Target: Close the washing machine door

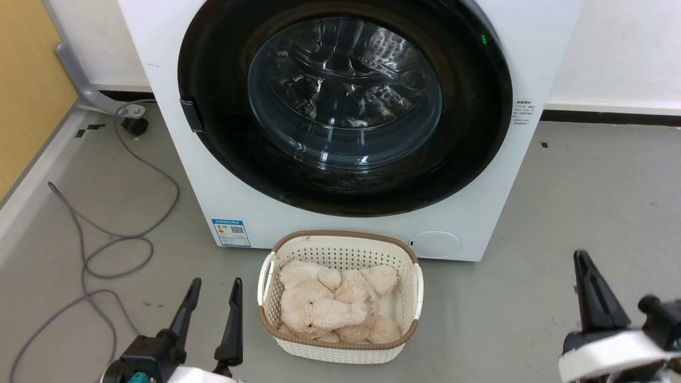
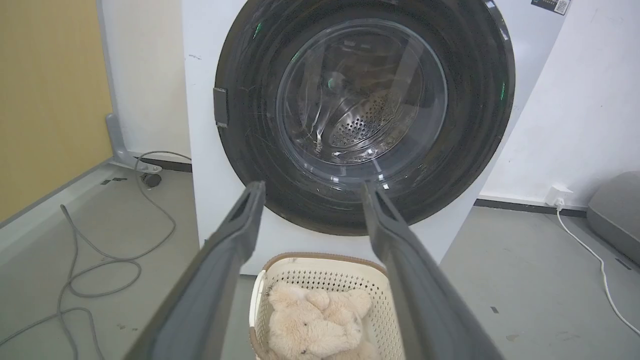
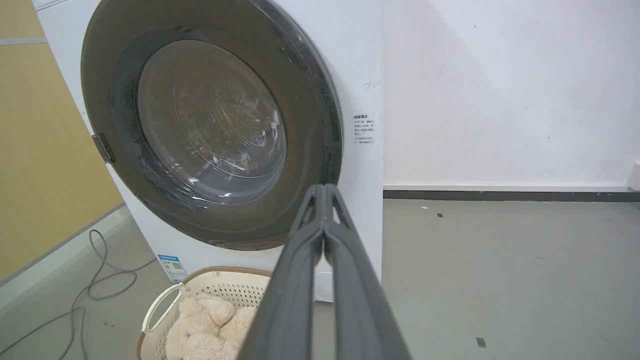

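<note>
The door [image 1: 345, 96] sits flush in the washer's [image 1: 223, 202] front, ahead of and above both claws and well apart from each. The left claw [image 1: 217, 282] is spread wide and empty. The right claw [image 3: 325, 187] is pinched closed on nothing. A basket [image 1: 340, 352] sits on the floor between them. The door looks already closed, so at most a confirming press remains, and the left arm is nearer.

Grey floor [image 1: 585, 186], white wall [image 3: 500, 90] (black skirting [image 3: 500, 195]), yellow panel [image 1: 26, 80] at left
</note>
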